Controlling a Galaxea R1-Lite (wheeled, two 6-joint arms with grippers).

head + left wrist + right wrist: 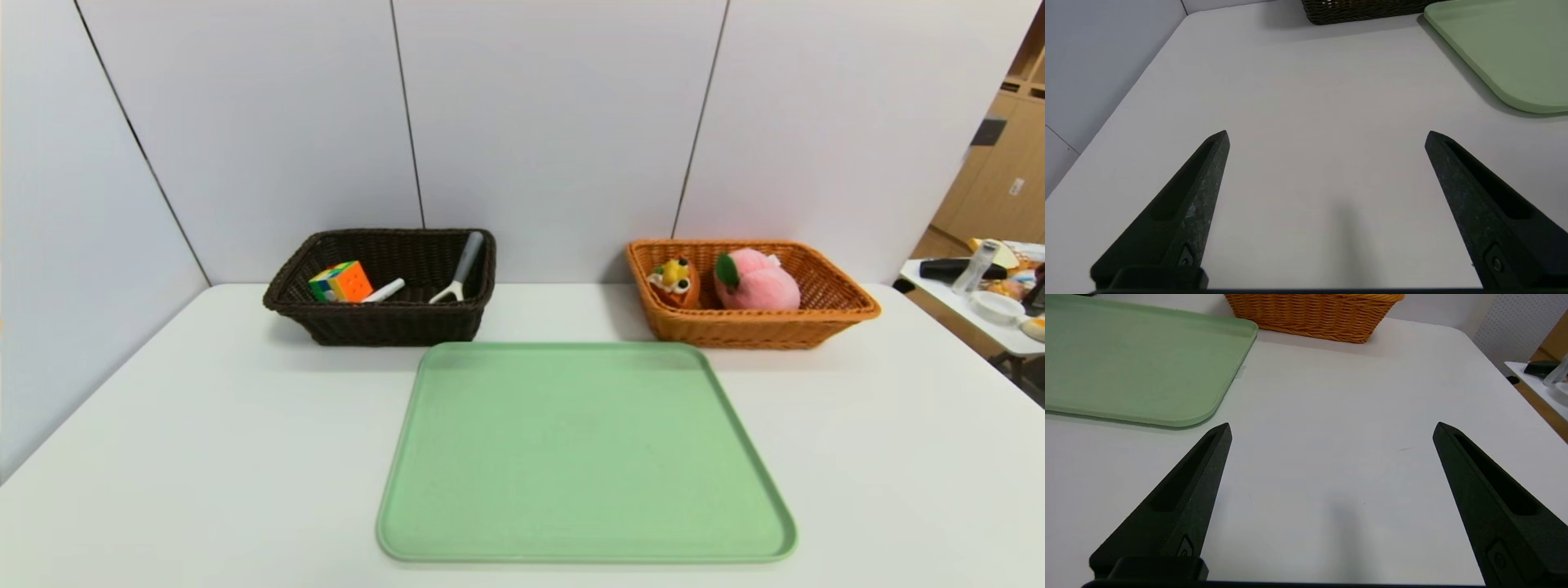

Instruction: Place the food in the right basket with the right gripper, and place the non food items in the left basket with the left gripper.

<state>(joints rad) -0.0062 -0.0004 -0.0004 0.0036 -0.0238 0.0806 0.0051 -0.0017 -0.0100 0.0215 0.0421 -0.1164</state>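
Note:
The dark brown left basket (384, 322) holds the puzzle cube (341, 282), the white marker pen (385, 290) and the peeler (462, 268). In the orange-tan right basket (755, 327) lie the pink plush peach (757, 280) and the toy cake slice (674, 281). Neither arm shows in the head view. My left gripper (1327, 136) hangs open over bare table left of the tray, with the left basket (1367, 10) far ahead. Open as well, my right gripper (1332, 428) hovers over bare table right of the tray, the right basket (1314, 314) ahead of it.
A pale green tray (584, 457) lies in the table's middle with nothing on it, its corner showing as tray (1506, 49) and tray (1139, 367). Grey wall panels stand behind the baskets. A side table (980, 302) with clutter stands at the far right.

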